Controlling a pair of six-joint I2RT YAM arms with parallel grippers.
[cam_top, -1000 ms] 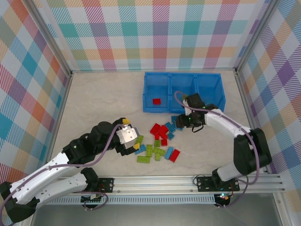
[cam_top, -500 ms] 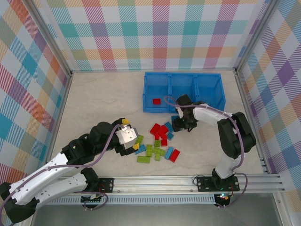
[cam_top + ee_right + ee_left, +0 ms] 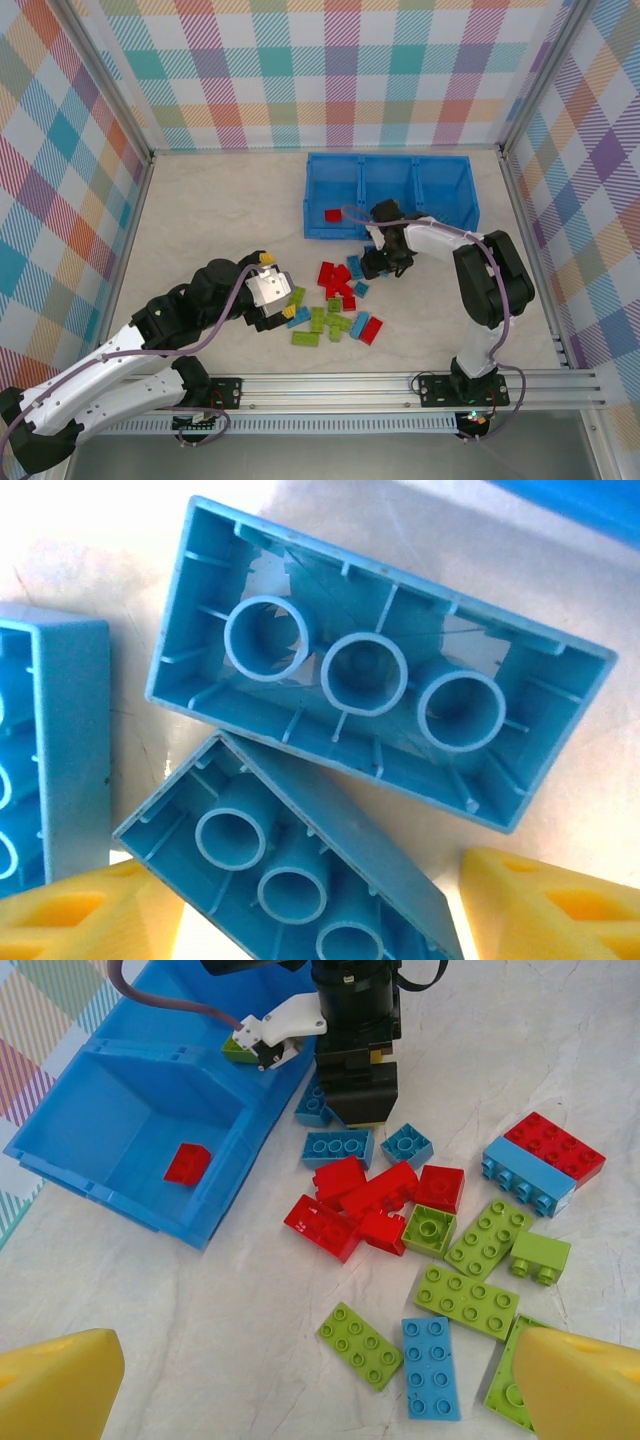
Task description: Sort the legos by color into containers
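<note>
The right gripper [image 3: 318, 908] has its yellow fingers either side of an upturned light blue brick [image 3: 290, 865]; I cannot tell whether they pinch it. The left gripper [image 3: 320, 1380] hangs spread wide over the legos [image 3: 335, 300]. 1 red brick [image 3: 333, 215] lies in the tray [image 3: 440, 159], in its left compartment, and a green one in the middle compartment; the other legos lie unsorted on the table [image 3: 200, 220].

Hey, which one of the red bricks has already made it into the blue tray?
The lone red brick lying in the tray's left compartment, seen from above; the other red bricks sit on the table among the loose pile.
</note>
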